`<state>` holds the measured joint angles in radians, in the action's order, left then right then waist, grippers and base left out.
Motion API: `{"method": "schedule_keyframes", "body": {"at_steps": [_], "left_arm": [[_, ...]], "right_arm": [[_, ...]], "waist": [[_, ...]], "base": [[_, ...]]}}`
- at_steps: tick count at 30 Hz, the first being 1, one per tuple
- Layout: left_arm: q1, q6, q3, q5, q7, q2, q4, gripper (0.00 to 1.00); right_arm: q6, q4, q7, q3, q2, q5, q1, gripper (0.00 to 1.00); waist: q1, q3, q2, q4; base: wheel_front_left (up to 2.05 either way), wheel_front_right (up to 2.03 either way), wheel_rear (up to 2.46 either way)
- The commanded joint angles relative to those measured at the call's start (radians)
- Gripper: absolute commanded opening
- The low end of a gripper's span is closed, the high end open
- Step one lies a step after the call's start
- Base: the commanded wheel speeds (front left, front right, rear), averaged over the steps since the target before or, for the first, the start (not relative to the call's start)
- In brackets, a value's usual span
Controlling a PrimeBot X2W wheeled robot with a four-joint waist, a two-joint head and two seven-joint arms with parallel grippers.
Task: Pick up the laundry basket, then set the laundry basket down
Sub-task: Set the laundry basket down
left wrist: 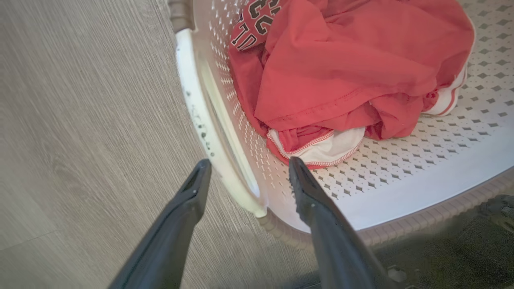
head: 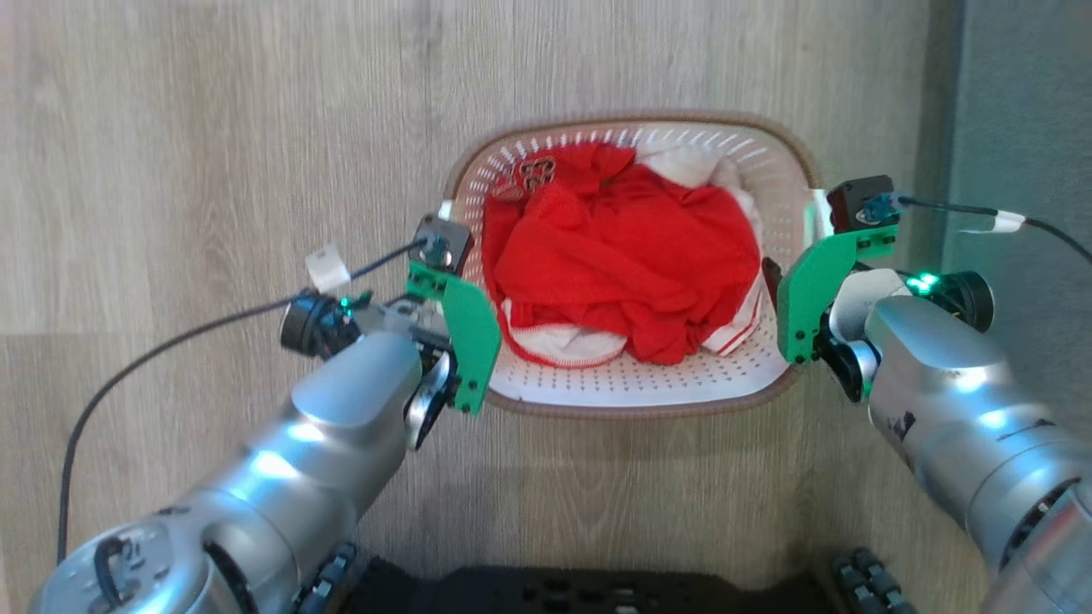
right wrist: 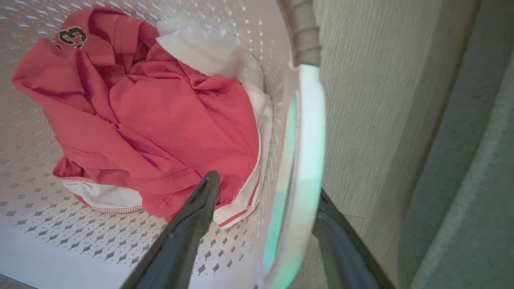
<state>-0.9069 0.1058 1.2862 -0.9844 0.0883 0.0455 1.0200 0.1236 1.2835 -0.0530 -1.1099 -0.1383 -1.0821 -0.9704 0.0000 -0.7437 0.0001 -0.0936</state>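
Note:
The laundry basket, cream-white with perforated walls and a brown rim, sits on the wood floor between my two arms. It holds red and white clothes. My left gripper is open. Its two dark fingers straddle the basket's white left handle, one outside the wall and one inside. My right gripper is open too, astride the white right handle. Its inner finger lies by the red cloth, and its outer finger is under the handle's outer edge.
A grey-green sofa stands on the floor just right of the basket, close to my right arm. My dark base is at the bottom edge. Black cables trail from both wrists. Bare wood floor stretches left and beyond.

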Motion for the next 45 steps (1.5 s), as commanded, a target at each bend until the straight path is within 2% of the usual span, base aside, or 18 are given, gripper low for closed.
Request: {"method": "schedule_keyframes", "body": {"at_steps": [1,10,18,23,25,27,29,31,34,37,40,45], "left_arm": [[0.029,0.0,-0.006,0.007,-0.008,0.005,-0.006,1.0],[0.114,0.008,-0.008,-0.025,-0.11,0.005,0.035,1.0],[0.178,0.013,-0.028,-0.063,-0.268,0.005,0.072,1.0],[0.199,0.028,-0.07,-0.054,-0.347,0.005,0.061,1.0],[0.174,0.064,-0.151,0.0,-0.349,0.022,-0.014,1.0],[0.187,0.136,-0.266,0.103,-0.349,0.066,-0.141,1.0],[0.244,0.212,-0.423,0.22,-0.35,0.11,-0.316,1.0],[0.338,0.255,-0.56,0.341,-0.35,0.131,-0.495,1.0],[0.486,0.249,-0.707,0.478,-0.35,0.123,-0.705,1.0],[0.602,0.216,-0.8,0.576,-0.35,0.094,-0.844,1.0],[0.689,0.183,-0.857,0.66,-0.35,0.072,-0.929,1.0],[0.813,0.126,-0.941,0.701,-0.35,0.025,-1.029,1.0]], "right_arm": [[0.007,0.0,-0.001,-0.008,0.02,0.006,0.07,1.0],[0.007,0.007,0.003,0.005,0.014,0.03,0.153,1.0],[0.007,0.007,-0.12,0.056,0.036,0.029,0.203,1.0],[0.007,-0.016,-0.206,0.127,0.046,0.011,0.217,1.0],[0.007,-0.096,-0.208,0.207,0.013,0.034,0.189,1.0],[0.007,-0.197,-0.208,0.325,-0.026,0.096,0.196,1.0],[0.007,-0.317,-0.208,0.468,-0.054,0.203,0.23,1.0],[0.007,-0.452,-0.208,0.629,-0.054,0.327,0.302,1.0],[0.007,-0.679,-0.209,0.836,-0.003,0.52,0.453,1.0],[0.007,-0.889,-0.209,0.955,0.051,0.668,0.602,1.0],[0.007,-1.049,-0.209,0.995,0.076,0.757,0.722,1.0],[0.007,-1.198,-0.209,1.002,0.087,0.819,0.857,1.0]], "waist": [[0.0,0.052,-0.0001,0.009],[0.0,0.251,-0.0001,0.028],[0.0,0.43,-0.0001,0.039],[0.0,0.558,-0.0001,0.035],[0.0,0.595,-0.0001,0.037],[0.0,0.627,-0.0001,0.042],[0.0,0.645,-0.0001,0.051],[0.0,0.66,-0.0001,0.055],[0.0,0.686,-0.0001,0.056],[0.0,0.706,-0.0001,0.053],[0.0,0.724,-0.0001,0.049],[0.0,0.739,-0.0001,0.047]], "base": [[0.0,0.0,0.0],[0.0,0.0,0.0],[0.0,0.0,0.0],[0.0,0.0,0.0],[0.0,0.0,0.0],[0.0,0.0,0.0],[0.0,0.0,0.0],[0.0,0.0,0.0],[0.0,0.0,0.0],[0.0,0.0,0.0],[0.0,0.0,0.0],[0.0,0.0,0.0]]}}
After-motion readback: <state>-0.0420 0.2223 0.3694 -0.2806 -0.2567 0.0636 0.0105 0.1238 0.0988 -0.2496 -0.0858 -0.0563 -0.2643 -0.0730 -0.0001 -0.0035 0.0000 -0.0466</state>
